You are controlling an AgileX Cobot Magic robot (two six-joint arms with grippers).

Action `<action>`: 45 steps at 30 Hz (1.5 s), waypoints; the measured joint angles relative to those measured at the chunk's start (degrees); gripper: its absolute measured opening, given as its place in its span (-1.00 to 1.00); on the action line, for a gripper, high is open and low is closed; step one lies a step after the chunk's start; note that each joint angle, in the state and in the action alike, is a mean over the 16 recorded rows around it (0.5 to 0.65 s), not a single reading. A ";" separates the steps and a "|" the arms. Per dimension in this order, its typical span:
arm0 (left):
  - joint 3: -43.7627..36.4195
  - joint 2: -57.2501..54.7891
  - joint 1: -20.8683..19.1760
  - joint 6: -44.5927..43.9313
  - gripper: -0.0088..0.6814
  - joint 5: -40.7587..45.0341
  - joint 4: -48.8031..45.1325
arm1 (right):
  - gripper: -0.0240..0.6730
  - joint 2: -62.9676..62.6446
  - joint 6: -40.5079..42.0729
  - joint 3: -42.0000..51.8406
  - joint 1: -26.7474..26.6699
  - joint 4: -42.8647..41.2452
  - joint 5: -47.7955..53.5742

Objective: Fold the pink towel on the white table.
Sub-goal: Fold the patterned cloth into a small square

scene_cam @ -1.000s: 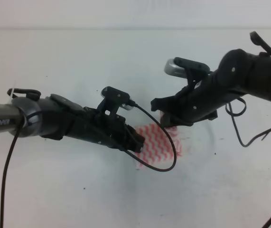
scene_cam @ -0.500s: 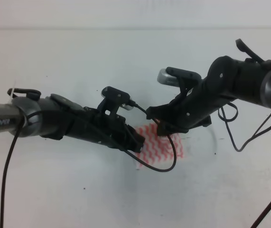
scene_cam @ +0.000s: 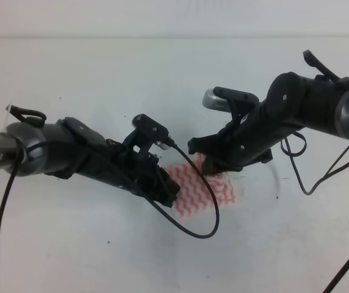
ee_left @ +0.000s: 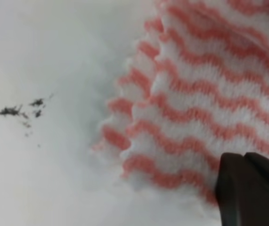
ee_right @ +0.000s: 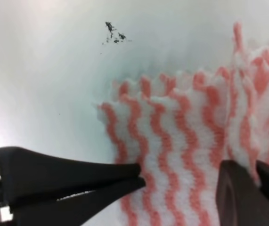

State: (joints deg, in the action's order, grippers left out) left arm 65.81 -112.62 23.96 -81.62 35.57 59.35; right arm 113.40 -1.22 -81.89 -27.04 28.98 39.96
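At centre-left of the white worktop [scene_cam: 70, 244], the left claw [scene_cam: 169, 194] has swung lower since half a second ago and now rests on the near-left edge of the pink towel [scene_cam: 202, 189]; whether it is clenched cannot be told. The towel lies between both arms, doubled along one edge. At right, the right claw [ee_right: 181, 181] stays closed on the cloth, so the fold seems unfinished.
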 joint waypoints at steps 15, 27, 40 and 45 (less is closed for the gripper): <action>-0.37 -1.75 0.00 -1.15 -0.99 -1.46 1.56 | -0.97 -0.05 0.00 -1.11 -0.68 0.03 1.07; -0.42 -2.07 0.00 -1.49 -0.99 -1.62 2.25 | -0.97 0.03 -0.05 -2.65 -1.91 0.11 2.44; -0.47 -2.15 0.01 -1.53 -0.99 -1.66 2.32 | -0.97 0.72 -0.24 -2.72 -3.25 -0.33 1.09; -0.39 -2.05 0.00 -1.50 -0.99 -1.52 2.55 | -0.97 1.38 -0.27 -2.71 -3.42 -0.35 0.95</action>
State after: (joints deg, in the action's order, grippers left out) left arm 65.41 -114.68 23.96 -83.12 34.05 61.90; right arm 114.78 -1.49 -84.60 -30.46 28.64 40.90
